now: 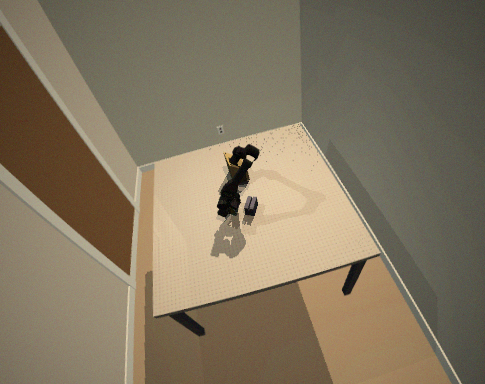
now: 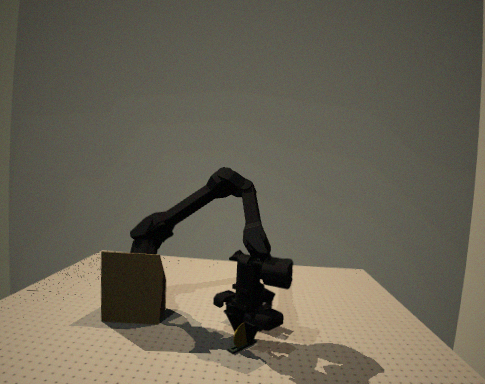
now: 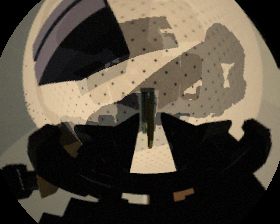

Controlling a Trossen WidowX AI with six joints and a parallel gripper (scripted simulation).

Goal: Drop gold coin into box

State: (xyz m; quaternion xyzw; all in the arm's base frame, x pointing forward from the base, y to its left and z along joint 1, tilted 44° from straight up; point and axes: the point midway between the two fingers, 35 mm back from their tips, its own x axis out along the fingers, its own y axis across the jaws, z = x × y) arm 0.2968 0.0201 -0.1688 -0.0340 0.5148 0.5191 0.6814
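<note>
One arm low over coin, fingers straddling it, not clenched.
Gripper (image 3: pixel 151 141) points down, parted and holding nothing; the two black fingers flank the gold coin (image 3: pixel 148 116), which shows edge-on at 12 o'clock of the gap, upright in its dark-green holder (image 2: pixel 239 347). Contact cannot be told. Grey slotted box (image 3: pixel 78 36) sits at 10 o'clock in wrist view. Brown block (image 2: pixel 132 287) stands near the arm base on the table (image 2: pixel 61 355).

Arm (image 2: pixel 196 200) arched up from base, forearm dropping steeply, wrist pointing straight down. Gripper (image 2: pixel 243 327) low near table, fingers part-open (nothing clamped).
</note>
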